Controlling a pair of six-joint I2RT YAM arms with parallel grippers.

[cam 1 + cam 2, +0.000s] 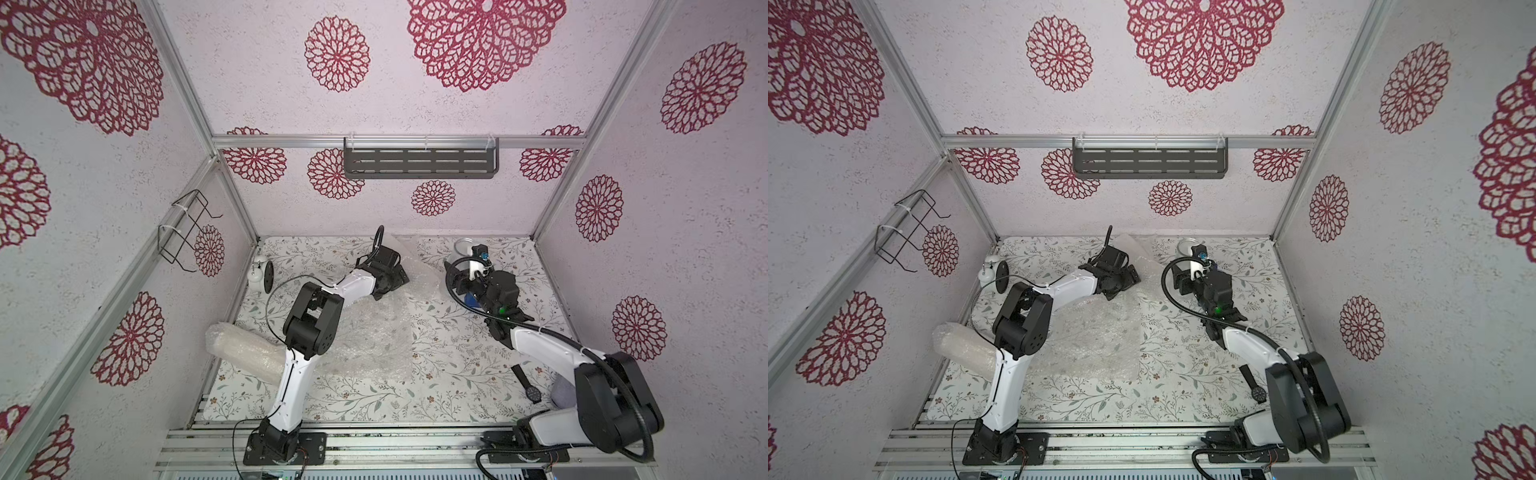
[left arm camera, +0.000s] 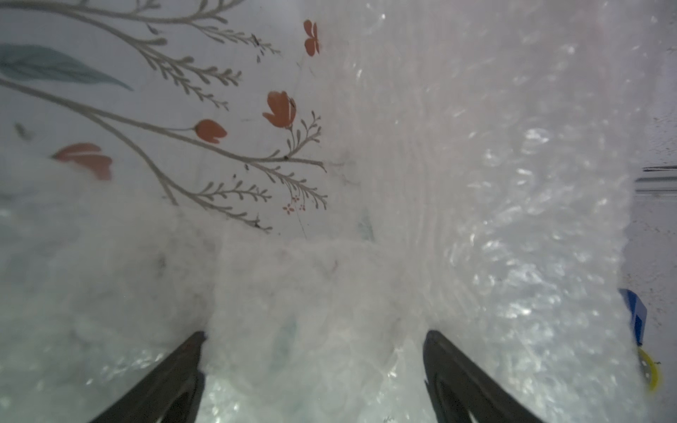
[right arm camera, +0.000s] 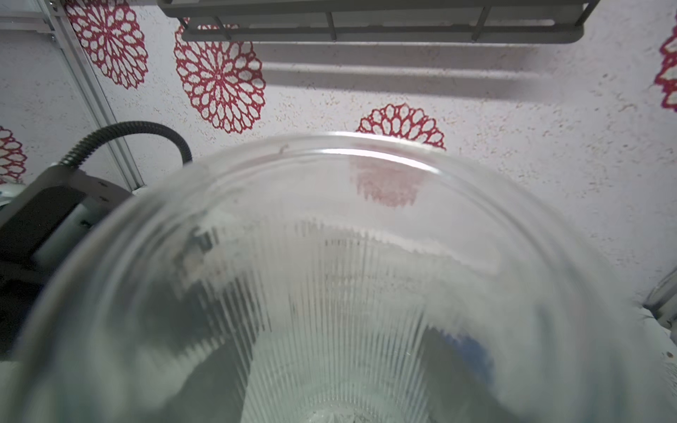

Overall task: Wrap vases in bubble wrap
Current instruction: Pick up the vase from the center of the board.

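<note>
My right gripper [image 3: 322,329] is shut on a clear ribbed glass vase [image 3: 340,278]; its dark fingers show through the glass on both sides. In both top views that vase [image 1: 457,254] [image 1: 1185,248] is at the back right of the table. My left gripper [image 2: 313,335] is open wide over crinkled bubble wrap [image 2: 476,183], a fold of which lies between the fingers. In a top view the left gripper [image 1: 395,277] is at the back centre. A flat bubble wrap sheet [image 1: 365,336] lies mid-table. A vase wrapped in bubble wrap [image 1: 245,353] lies on its side at the left edge.
A blue tape dispenser [image 1: 471,299] sits under my right wrist and shows beside the wrap [image 2: 635,315]. A white alarm clock [image 1: 259,270] stands at the back left. A black wristwatch [image 1: 528,384] lies front right. A dark shelf [image 1: 419,160] hangs on the back wall.
</note>
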